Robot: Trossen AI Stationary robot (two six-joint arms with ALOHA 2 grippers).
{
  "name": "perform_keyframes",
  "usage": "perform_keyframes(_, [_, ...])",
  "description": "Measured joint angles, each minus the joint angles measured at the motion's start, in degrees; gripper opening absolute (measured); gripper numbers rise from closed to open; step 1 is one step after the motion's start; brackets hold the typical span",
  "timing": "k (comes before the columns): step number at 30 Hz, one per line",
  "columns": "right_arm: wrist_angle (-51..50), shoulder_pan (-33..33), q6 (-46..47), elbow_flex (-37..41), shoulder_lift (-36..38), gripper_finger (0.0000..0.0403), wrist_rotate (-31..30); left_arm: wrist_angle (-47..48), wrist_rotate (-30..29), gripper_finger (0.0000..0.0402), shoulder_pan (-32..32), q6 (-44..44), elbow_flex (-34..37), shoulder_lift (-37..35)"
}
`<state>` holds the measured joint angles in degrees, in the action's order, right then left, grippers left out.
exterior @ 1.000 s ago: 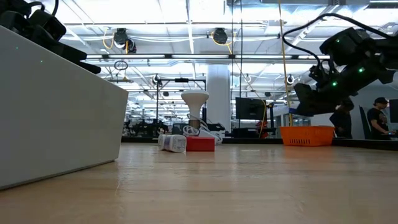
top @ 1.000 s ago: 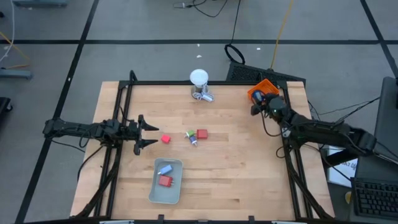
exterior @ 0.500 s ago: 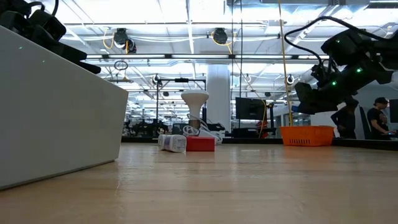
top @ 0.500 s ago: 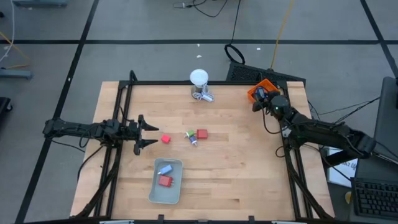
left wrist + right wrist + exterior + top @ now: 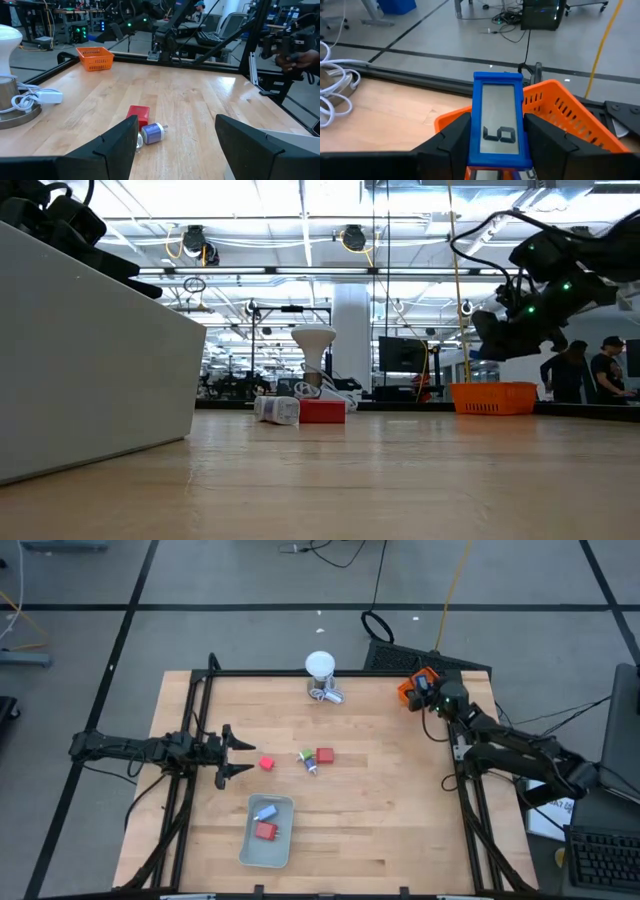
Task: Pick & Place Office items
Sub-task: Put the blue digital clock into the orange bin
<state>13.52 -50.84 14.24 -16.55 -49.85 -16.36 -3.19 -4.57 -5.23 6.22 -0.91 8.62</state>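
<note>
My right gripper (image 5: 421, 691) hangs at the table's far right corner, over the orange bin (image 5: 406, 692), shut on a blue-framed rectangle with a grey face (image 5: 497, 120). In the low view it (image 5: 492, 338) floats above the bin (image 5: 493, 396). My left gripper (image 5: 236, 753) waits open at the left edge, pointing level. On the wood lie a red block (image 5: 266, 763), a green-and-white bit (image 5: 309, 760) and another red block (image 5: 325, 755). The pale grey tray (image 5: 250, 846) holds a light-blue piece (image 5: 265, 811) and a red block (image 5: 265, 831). My right gripper pinches the blue-framed rectangle between its two fingers (image 5: 451, 140), one on each long side (image 5: 476, 137), at the piece's lower half. The piece stands upright along the fingers, its grey face toward the wrist camera. It is lifted clear, above the orange bin's rim (image 5: 555, 102).
A white ball-topped object (image 5: 319, 665) with a metallic base and a white cord stands at the far edge, left of the bin. A black frame rail (image 5: 300, 674) runs round the table. The tray's wall (image 5: 90, 360) fills the low view's left.
My right gripper has swung toward the table's far edge and risen slightly, carrying the blue-framed rectangle above the orange bin. The piece stays upright in the fingers.
</note>
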Motion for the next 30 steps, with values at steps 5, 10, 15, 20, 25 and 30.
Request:
perform_keyframes(5, [-2.5, -1.8, -0.4, -2.7, -1.3, 0.0158, 1.6, 0.0, 0.0, 0.0269, 0.0, 0.0, 0.0, 0.0])
perform_keyframes(10, [-2.6, -3.3, -1.7, -3.8, -4.0, 0.0155, 1.7, 0.0, 0.0, 0.0269, 0.0, 0.0, 0.0, 0.0])
perform_keyframes(15, [-2.4, -3.5, -1.6, -4.3, -8.0, 0.0159, 1.7, 0.0, 0.0, 0.0269, 0.0, 0.0, 0.0, 0.0])
perform_keyframes(20, [-2.1, -3.5, -1.5, -4.3, -12.1, 0.0155, 1.7, 0.0, 0.0, 0.0269, 0.0, 0.0, 0.0, 0.0])
perform_keyframes(25, [-0.8, -3.5, -1.4, -4.3, -15.1, 0.016, 2.1, 0.0, 0.0, 0.0269, 0.0, 0.0, 0.0, 0.0])
perform_keyframes(30, [0.9, -3.5, -1.2, -4.3, -17.1, 0.0155, 3.2, 0.0, 0.0, 0.0269, 0.0, 0.0, 0.0, 0.0])
